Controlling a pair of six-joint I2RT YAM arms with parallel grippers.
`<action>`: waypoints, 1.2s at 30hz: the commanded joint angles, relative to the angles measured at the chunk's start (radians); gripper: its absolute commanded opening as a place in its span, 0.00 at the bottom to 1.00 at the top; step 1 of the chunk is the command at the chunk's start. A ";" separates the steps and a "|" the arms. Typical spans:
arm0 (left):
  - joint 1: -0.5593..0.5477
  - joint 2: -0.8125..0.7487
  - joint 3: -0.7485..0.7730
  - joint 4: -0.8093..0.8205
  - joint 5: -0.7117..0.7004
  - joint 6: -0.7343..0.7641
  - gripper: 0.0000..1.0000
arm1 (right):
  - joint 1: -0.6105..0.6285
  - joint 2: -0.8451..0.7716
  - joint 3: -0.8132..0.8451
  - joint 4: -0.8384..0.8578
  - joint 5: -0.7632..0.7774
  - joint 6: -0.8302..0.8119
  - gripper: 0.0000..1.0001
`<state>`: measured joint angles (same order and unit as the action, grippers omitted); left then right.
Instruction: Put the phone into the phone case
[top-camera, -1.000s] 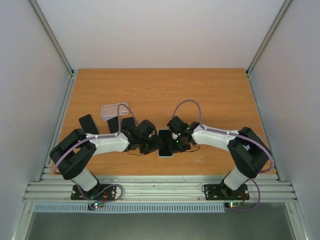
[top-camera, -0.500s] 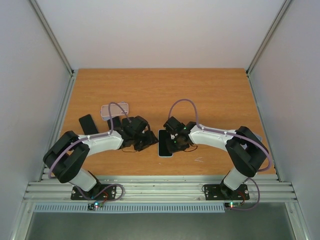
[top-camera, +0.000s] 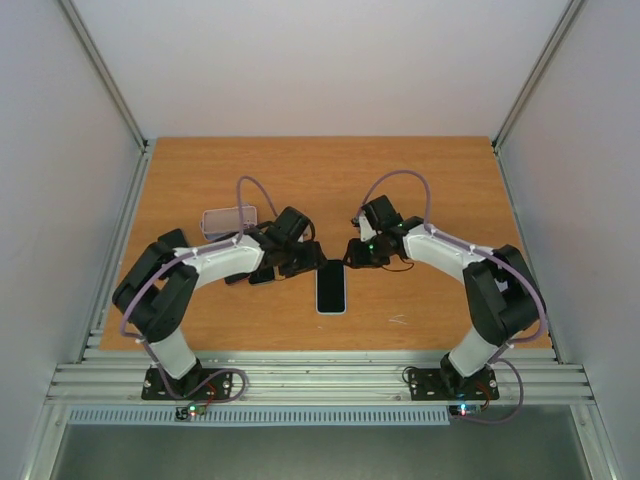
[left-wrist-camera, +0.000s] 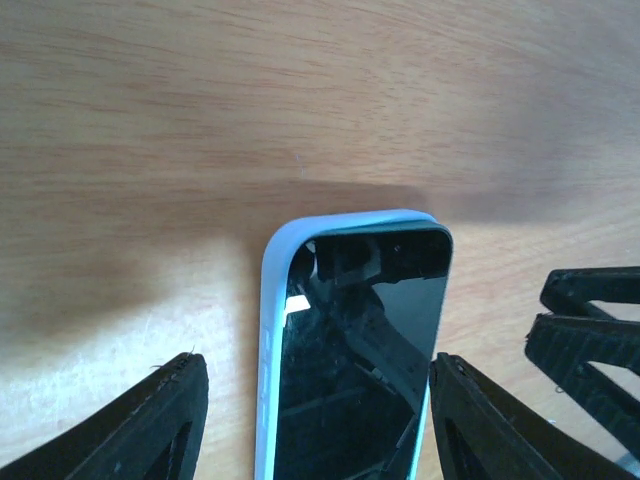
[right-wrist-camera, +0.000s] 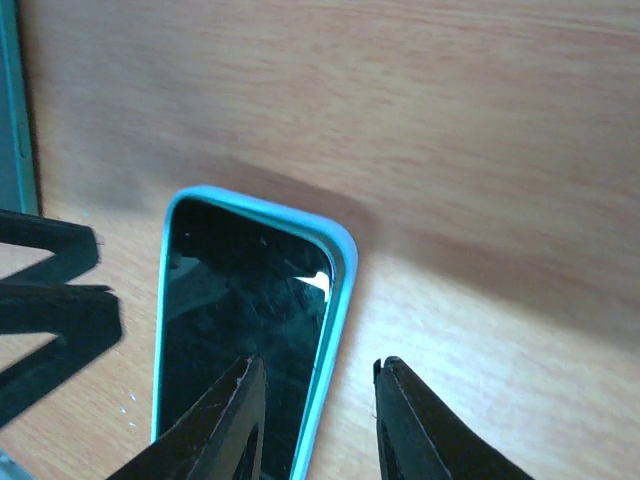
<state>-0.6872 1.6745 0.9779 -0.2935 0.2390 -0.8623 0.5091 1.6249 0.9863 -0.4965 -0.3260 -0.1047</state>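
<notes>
Over phone (top-camera: 331, 290) end, right claw (right-wrist-camera: 320, 370) withdrawn, parted

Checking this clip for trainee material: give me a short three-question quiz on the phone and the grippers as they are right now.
1. True or false: the phone sits screen-up inside the light blue phone case.
2. The left gripper is: A open, fingers either side of the phone; B shut on the phone; C out of view.
3. What does the phone lie on?
Key: 1 true; 2 A; 3 the wooden table.
</notes>
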 joint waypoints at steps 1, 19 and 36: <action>0.002 0.076 0.079 -0.075 0.002 0.071 0.63 | -0.039 0.063 0.043 0.040 -0.105 -0.048 0.32; 0.000 0.218 0.196 -0.201 0.000 0.130 0.54 | -0.067 0.236 0.078 0.047 -0.086 -0.051 0.18; -0.039 0.251 0.195 -0.216 -0.045 0.127 0.52 | 0.002 0.415 0.178 -0.223 0.244 -0.052 0.10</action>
<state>-0.7101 1.8790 1.1652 -0.4763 0.2237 -0.7467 0.4892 1.9121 1.2022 -0.6212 -0.3664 -0.1585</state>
